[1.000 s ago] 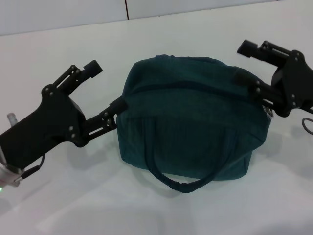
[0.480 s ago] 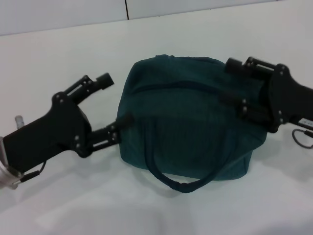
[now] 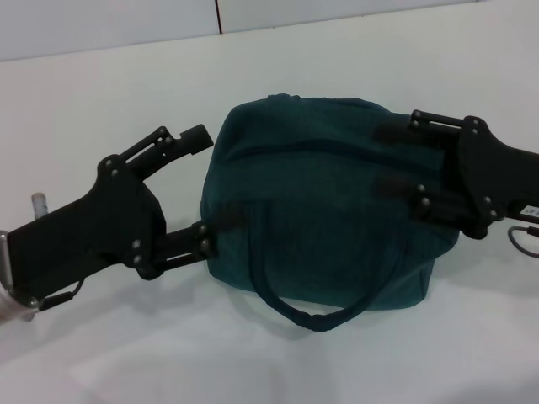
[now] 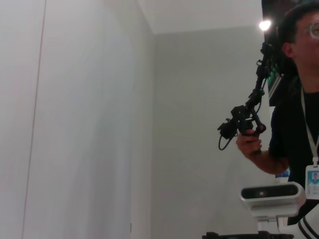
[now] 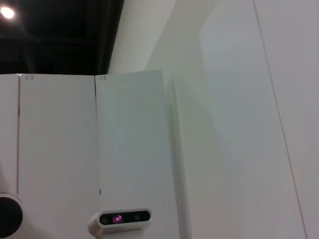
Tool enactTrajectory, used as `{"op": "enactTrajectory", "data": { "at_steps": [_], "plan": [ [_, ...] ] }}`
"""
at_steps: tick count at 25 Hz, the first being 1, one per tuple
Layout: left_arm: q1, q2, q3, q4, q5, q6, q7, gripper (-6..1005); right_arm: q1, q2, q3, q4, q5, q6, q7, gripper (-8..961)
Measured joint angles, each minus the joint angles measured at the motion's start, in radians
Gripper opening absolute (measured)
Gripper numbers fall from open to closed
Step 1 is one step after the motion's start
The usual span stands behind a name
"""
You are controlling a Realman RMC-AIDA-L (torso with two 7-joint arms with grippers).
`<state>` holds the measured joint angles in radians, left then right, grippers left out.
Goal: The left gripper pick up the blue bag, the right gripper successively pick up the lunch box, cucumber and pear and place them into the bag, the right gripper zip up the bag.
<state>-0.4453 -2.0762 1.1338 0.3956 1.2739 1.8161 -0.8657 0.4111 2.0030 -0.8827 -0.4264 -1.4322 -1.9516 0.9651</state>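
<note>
Now | both grippers moved inward | left gripper, right gripper jaws spread | blue bag between

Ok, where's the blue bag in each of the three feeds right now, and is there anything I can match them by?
Head view: the blue bag fills the centre of the white table, with the left end effector at one end and the right end effector over the other.
Left wrist view: not in it; the camera faces walls and a person.
Right wrist view: not in it; mostly walls and ceiling.
Shared landmark: none across all three views.
</note>
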Motion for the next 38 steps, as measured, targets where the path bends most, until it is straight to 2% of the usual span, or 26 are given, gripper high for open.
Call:
{"op": "enactTrajectory", "data": {
  "at_steps": [5,11,20,28,38],
  "plan": [
    [0.006,0.004,0.002,0.0,0.001,0.017,-0.004,874,-0.007,-0.001,0.006,-0.014,0.003,-0.018,0.007,561],
    [0.01,-0.002,-0.003,0.001,0.0,0.04,0.001,872,-0.004,0.004,0.006,-0.015,0.006,-0.023,0.012,561],
    [0.01,0.001,-0.001,-0.007,0.006,0.029,0.001,872,0.005,-0.001,-0.002,-0.021,-0.002,-0.004,0.049,561],
    [0.04,0.003,0.001,-0.016,0.038,-0.012,0.003,872,0.008,-0.026,-0.009,-0.028,-0.039,0.019,0.071,561],
    [0.061,0.001,0.001,-0.026,0.059,-0.018,-0.002,872,0.0,-0.032,-0.01,-0.028,-0.056,0.03,0.073,561]
  ]
}}
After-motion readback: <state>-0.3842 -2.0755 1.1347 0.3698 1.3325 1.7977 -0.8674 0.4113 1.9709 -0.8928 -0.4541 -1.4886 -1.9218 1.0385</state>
